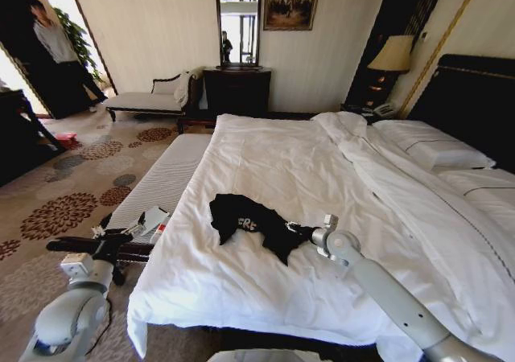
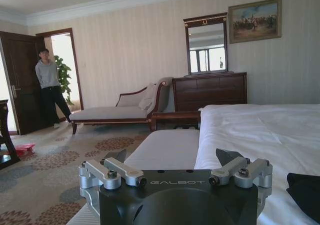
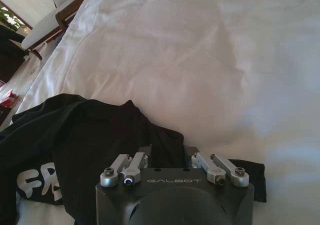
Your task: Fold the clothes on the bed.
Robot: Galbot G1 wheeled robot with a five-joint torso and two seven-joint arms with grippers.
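With the T-shirt (image 1: 245,221) crumpled on the bed (image 1: 265,169), the right hand (image 3: 168,157) pinches its edge to spread it, while the left hand (image 2: 172,165) waits released beside the bed.

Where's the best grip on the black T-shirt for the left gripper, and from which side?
Probably the bunched edge of the black T-shirt nearest the striped bench, approached from that side. The fabric lies crumpled on the bed, and the right gripper is already at its far corner. The left gripper is over the bench.
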